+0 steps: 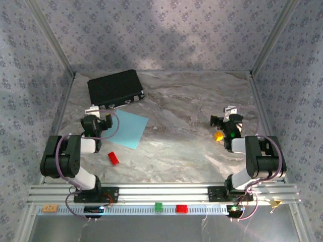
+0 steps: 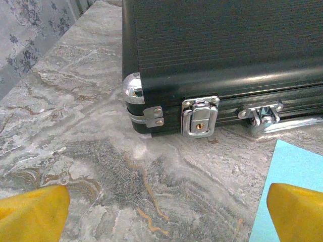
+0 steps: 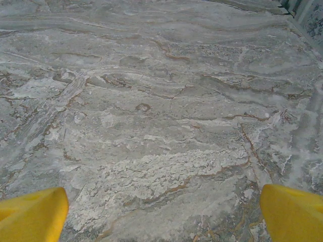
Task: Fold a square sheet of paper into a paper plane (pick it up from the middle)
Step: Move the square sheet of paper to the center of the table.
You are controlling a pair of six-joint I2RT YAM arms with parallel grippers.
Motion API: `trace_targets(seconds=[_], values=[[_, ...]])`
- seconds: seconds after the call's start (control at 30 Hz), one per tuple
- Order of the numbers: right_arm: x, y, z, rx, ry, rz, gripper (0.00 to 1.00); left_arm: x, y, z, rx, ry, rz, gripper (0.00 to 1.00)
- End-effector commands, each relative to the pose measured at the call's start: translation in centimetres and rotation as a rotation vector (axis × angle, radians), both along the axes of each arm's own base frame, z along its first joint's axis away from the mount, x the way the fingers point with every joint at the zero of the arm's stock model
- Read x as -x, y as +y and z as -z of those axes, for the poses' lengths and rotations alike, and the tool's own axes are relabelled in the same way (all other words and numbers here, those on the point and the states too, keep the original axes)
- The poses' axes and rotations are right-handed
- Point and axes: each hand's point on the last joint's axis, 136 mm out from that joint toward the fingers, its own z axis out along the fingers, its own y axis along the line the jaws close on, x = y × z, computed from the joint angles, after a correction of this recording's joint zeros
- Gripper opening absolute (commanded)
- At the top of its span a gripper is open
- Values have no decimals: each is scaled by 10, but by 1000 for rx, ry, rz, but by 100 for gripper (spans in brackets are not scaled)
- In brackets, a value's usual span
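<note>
**Blue sheet flat, just right of the left gripper**

The square sheet of paper (image 1: 127, 128) lies flat and unfolded left of centre in the top view. It is turned askew, with one corner toward the black case (image 1: 115, 88) at upper left. The left gripper (image 1: 98, 117) hangs beside its left edge, jaws spread and empty, facing the case. The sheet's middle lies to its right. The right gripper (image 1: 224, 122), also spread and empty, is well apart at the right. By my reckoning the left arm is nearer.
</note>
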Motion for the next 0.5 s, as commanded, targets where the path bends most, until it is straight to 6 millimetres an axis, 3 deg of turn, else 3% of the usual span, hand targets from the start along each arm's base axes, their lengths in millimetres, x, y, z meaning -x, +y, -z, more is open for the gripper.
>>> trace_targets(seconds=[0.0,0.47], values=[[-6,-3,-8,13,-27,11,99,-7,-2,-12,-13,-38,9,100],[-6,-3,-7,8,-24,9,99,-7,-1,-12,-11,-37,7,100]])
